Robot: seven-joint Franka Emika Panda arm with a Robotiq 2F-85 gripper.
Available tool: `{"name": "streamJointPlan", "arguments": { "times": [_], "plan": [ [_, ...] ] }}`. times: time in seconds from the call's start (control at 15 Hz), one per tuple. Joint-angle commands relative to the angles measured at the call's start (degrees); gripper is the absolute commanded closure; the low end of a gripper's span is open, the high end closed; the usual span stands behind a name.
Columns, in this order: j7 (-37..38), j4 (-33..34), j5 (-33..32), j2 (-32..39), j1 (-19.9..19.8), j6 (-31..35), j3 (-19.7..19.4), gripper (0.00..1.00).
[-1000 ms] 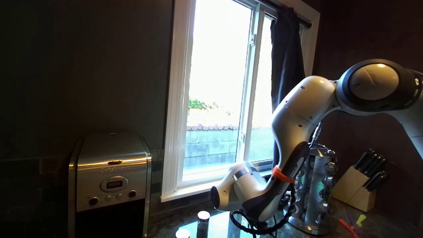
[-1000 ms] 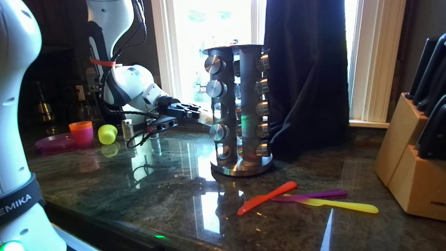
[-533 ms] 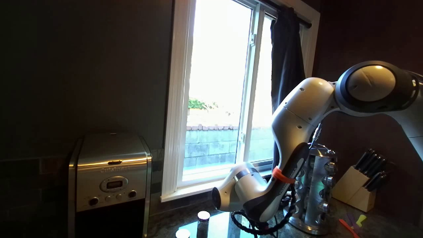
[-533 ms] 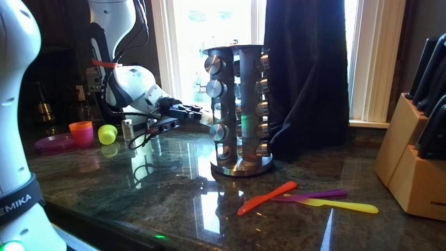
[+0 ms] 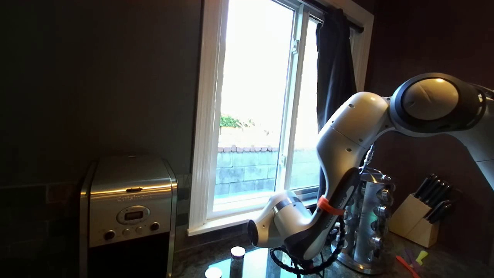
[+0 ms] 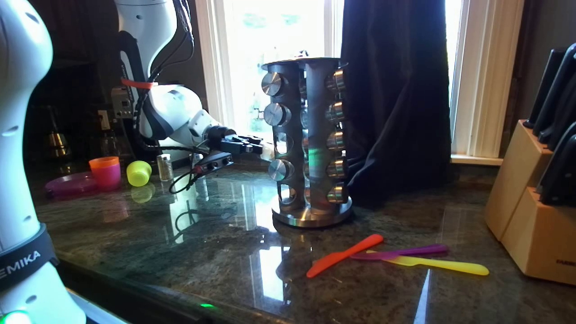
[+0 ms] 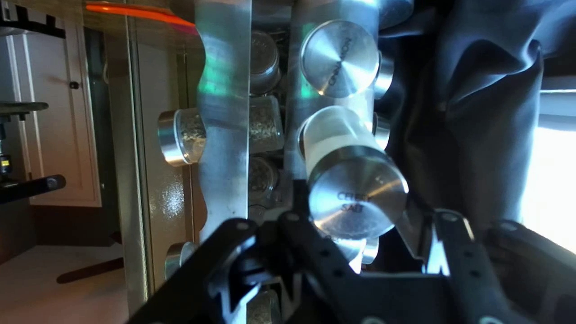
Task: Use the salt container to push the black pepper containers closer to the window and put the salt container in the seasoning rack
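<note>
Now pinching the tilted salt jar [image 7: 352,173] by its lid [image 7: 358,198] in the gripper [image 7: 360,210], just beside the seasoning rack [image 6: 320,130]. Remaining, seemingly: slotting it home. No telling about pushing the likely pepper shakers [image 5: 237,262] toward the window [image 5: 266,104].

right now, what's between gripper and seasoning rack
The salt container, held by the gripper, base toward the seasoning rack; the wrist view and an exterior view show it.

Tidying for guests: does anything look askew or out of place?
Yes: in an exterior view, the lime-green plastic cup seems tipped over, unlike the upright pink plastic cup beside it. The orange plastic knife, purple plastic knife and yellow plastic knife lie in a loose jumble.
</note>
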Motion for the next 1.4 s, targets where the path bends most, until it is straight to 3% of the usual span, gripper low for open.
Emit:
{"name": "streamJointPlan", "arguments": {
  "times": [0.0,1.33],
  "plan": [
    [2.1,0.3,-2.1,1.0,0.1,-0.7,-0.2,0.75],
    [1.6,0.9,-1.2,4.1,-0.4,-4.6,-0.2,0.75]
  ]
}}
